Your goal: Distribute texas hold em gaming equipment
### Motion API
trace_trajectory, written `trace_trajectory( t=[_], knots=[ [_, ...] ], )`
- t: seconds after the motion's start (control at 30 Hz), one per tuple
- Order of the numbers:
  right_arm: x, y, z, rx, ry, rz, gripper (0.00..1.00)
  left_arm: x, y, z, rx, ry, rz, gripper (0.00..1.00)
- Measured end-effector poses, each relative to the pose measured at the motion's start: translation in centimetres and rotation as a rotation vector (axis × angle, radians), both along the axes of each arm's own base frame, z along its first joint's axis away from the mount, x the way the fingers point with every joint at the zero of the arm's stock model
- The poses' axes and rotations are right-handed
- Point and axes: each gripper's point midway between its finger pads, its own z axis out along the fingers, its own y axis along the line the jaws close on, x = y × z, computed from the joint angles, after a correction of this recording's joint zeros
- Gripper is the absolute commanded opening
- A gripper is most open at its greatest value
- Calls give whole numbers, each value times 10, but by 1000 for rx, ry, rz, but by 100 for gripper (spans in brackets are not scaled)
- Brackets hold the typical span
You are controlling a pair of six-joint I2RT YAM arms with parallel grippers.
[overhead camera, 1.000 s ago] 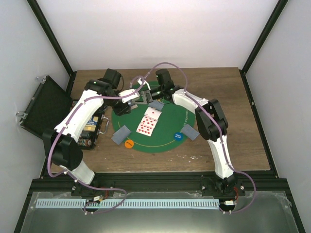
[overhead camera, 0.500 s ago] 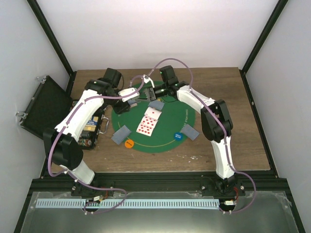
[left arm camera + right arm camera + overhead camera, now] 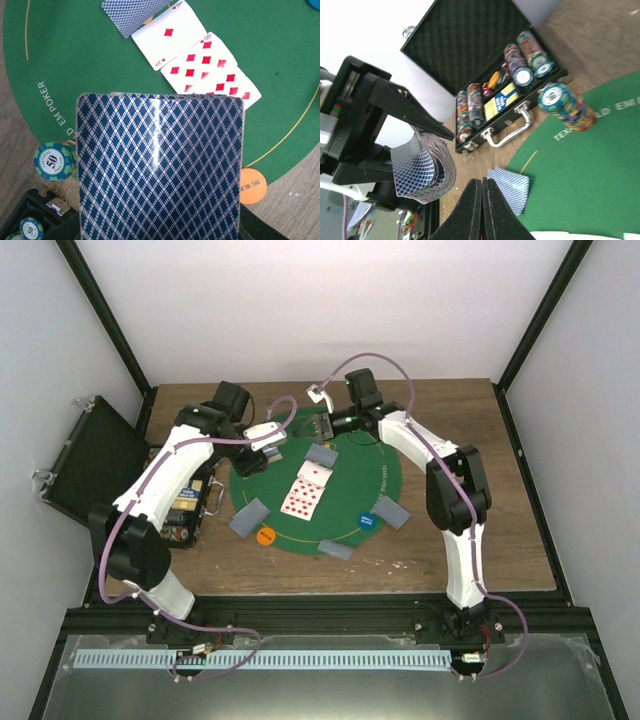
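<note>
Newest dealt card [image 3: 335, 549] lies face down at 6 o'clock on the mat [image 3: 350, 485], on its near rim. That spot was bare half a second ago, so one more seat has been served. Face-down cards now sit at four stations: far card [image 3: 321, 454] at 12 o'clock, right-side card [image 3: 391, 511] at 4 o'clock, left-side card [image 3: 250, 517] at 8 o'clock, plus the new one. Cannot tell from above whether each is one card or two. Face-up cards [image 3: 197, 65], red diamonds, lie overlapped at the centre. The orange disc [image 3: 265, 536] is at 7 o'clock and the blue disc [image 3: 368, 521] at 5 o'clock, both on the rim and unmoved. The deck [image 3: 160, 165] is clamped in the left gripper [image 3: 270, 445], backs to its camera and bowed, held over the mat's 10 o'clock edge above the chip stack [image 3: 565, 105]. Over the same half second the right arm's elbow has swung outward and the right gripper [image 3: 481, 200] has drawn back toward the far rim. Its fingers are pressed together with nothing visible between them. From those fingertips the deck sits at about 9 o'clock, near but clearly apart, with no contact. Judgement: the deal is partway through. The next card calls for the right fingers to part and close the gap to the deck's top edge. The open case [image 3: 505, 95] stands off the mat at 9 o'clock, chips inside.
</note>
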Motion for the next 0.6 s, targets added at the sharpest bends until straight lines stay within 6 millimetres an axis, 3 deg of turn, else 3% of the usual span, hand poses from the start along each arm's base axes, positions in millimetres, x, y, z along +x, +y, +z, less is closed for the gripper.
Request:
trace_trajectory(
  t=[0.17,0.3,0.43,0.6],
  knots=[
    [24,-27,1,-91,-58,-143,11,-1,2,-4,3,11,4,44],
    [27,-56,-23,-259,-83,-256,29,0,4,-4,0,12,11,44],
    [-25,-79,-52,-399,-67,-229,47,2,9,-4,-6,14,26,44],
    [-123,-68,-90,-525,-64,-43,64,3,13,-4,-10,18,38,44]
  ],
)
